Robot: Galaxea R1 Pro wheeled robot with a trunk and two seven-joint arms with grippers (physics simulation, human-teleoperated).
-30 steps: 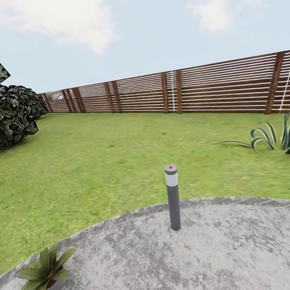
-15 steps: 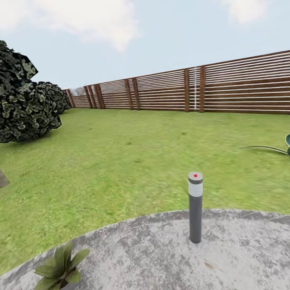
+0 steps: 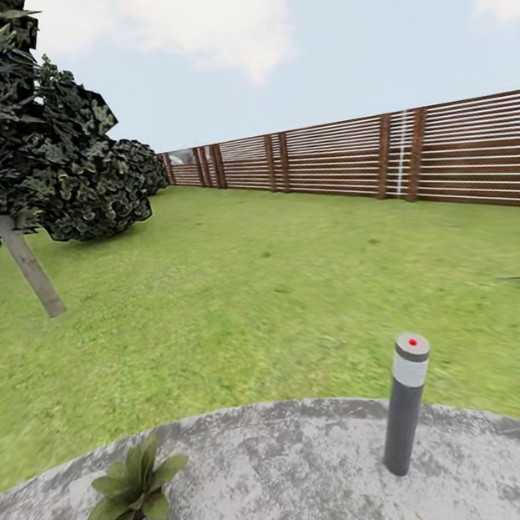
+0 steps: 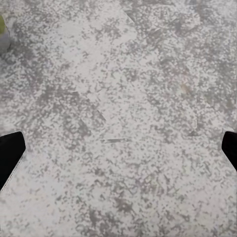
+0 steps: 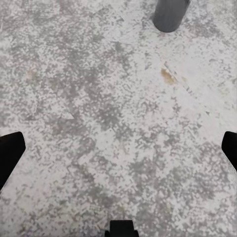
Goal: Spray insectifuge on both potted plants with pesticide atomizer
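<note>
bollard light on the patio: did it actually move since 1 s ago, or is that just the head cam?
No. The bollard light keeps its spot near the patio edge, right of the potted plant. Fence and shrub slid right with it: the camera panned left.

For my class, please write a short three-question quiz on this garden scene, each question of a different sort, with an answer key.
1. True or false: the potted plant stands on the grass.
2. Multiple choice: the grey bollard light on the round paved patio is topped by A) a red dot, B) a blue ring, C) a green cap.
3. Fill the gap: the lawn's far edge is closed off by a brown slatted ____.

Key
1. False: it stands on the patio, near that patio's edge.
2. A.
3. fence.

Bonus fact: both wrist views look down on bare paving between widely parted gripper fingers.
</note>
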